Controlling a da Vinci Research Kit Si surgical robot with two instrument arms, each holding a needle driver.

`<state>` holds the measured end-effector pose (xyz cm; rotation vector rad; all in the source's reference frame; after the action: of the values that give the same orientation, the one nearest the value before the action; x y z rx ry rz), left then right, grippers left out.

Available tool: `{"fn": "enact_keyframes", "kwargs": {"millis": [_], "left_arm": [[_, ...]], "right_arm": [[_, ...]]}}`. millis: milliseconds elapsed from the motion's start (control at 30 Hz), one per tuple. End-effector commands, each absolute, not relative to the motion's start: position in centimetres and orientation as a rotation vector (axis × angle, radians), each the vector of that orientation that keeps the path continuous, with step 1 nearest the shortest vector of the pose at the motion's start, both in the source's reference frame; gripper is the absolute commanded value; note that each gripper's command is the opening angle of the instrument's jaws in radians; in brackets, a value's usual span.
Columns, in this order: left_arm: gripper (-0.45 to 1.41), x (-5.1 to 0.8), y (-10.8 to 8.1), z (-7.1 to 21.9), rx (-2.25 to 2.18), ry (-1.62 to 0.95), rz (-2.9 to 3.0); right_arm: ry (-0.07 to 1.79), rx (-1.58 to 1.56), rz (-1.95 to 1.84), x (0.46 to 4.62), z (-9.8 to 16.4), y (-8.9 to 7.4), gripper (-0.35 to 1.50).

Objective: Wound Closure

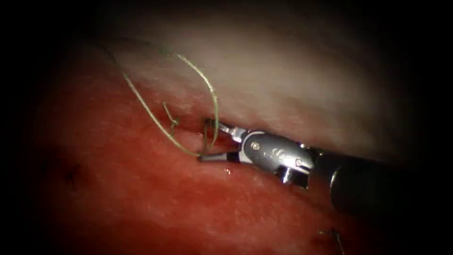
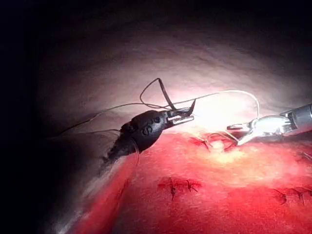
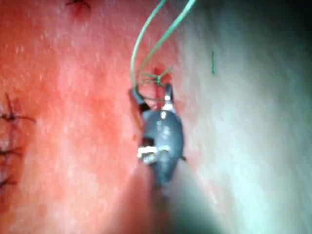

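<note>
My right tool [image 1: 205,140] comes in from the right and lies low over the red tissue [image 1: 141,198]. Its jaws are open, one on each side of two strands of green thread [image 1: 141,101] just right of a small knot [image 1: 172,122]. In the right wrist view the same open jaws [image 3: 151,91] are below the knot, at the strands' lower end. In the left wrist view my left tool [image 2: 187,116] is shut on the curved needle, whose thread arcs over to the right tool [image 2: 234,135]. A thin dark loop [image 2: 161,90] rises behind the left jaws; it is part needle, part thread.
Pale fatty tissue [image 1: 292,80] lies beyond the red surface. Finished dark stitches [image 2: 173,185] sit in the red tissue nearer the camera, with more stitches [image 3: 9,117] in the right wrist view. A short cut thread end [image 1: 337,238] lies near the right shaft.
</note>
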<state>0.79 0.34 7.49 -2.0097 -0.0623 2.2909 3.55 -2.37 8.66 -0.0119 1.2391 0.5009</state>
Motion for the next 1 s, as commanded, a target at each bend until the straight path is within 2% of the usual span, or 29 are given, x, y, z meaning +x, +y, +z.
{"fn": "enact_keyframes", "kwargs": {"millis": [33, 333, 533, 1000], "left_arm": [[-0.45, 0.75, 0.35, 7.56, -2.012, -0.062, 2.291], [-0.45, 0.75, 0.36, 7.58, -2.007, -0.059, 2.294], [-0.45, 0.73, 0.35, 7.59, -2.005, -0.056, 2.295], [-0.45, 0.73, 0.36, 7.61, -2.006, -0.057, 2.295]], "right_arm": [[1.236, -0.009, 0.499, 3.61, 8.74, -2.30, 0.89], [1.111, 0.036, 0.305, 3.65, 8.75, -2.26, 0.88], [1.112, 0.016, 0.286, 3.68, 8.75, -2.20, 0.89], [1.080, 0.001, 0.283, 3.23, 8.64, -2.25, 0.89]]}}
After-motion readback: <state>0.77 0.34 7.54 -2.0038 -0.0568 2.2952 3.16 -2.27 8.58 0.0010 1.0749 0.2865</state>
